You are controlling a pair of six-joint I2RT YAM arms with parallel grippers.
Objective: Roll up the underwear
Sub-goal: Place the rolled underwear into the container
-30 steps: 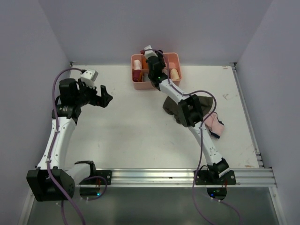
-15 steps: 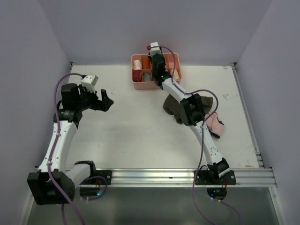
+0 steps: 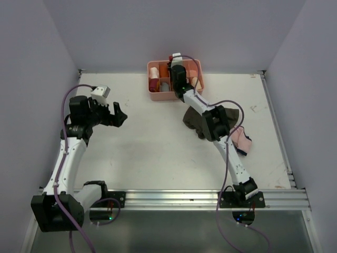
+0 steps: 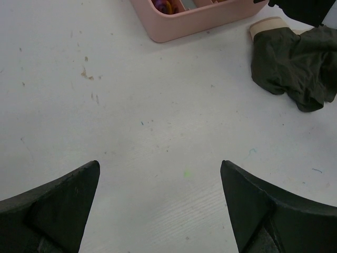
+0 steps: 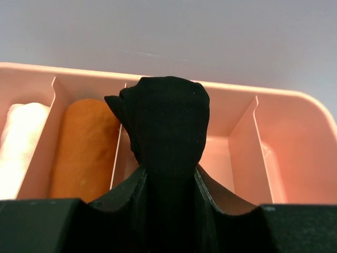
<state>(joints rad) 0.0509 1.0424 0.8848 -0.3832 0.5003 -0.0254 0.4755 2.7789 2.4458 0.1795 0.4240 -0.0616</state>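
The underwear (image 5: 167, 121) looks soft, light and squashy, a black roll the right gripper (image 5: 169, 175) squeezes low down above the pink box (image 5: 284, 137), while the left gripper (image 4: 159, 164) stands wide apart.

Underwear (image 5: 168, 126): black cloth, gathered into a compact, upright bundle with a rounded top and a small fold jutting out at its upper left. It shows only black fabric in the right wrist view. The lower part is clamped between the fingers of the right gripper (image 5: 169, 176). The bundle stands over the pink divided tray (image 5: 284, 158), in front of the compartment just right of the orange roll (image 5: 84, 147); contact with the tray cannot be determined
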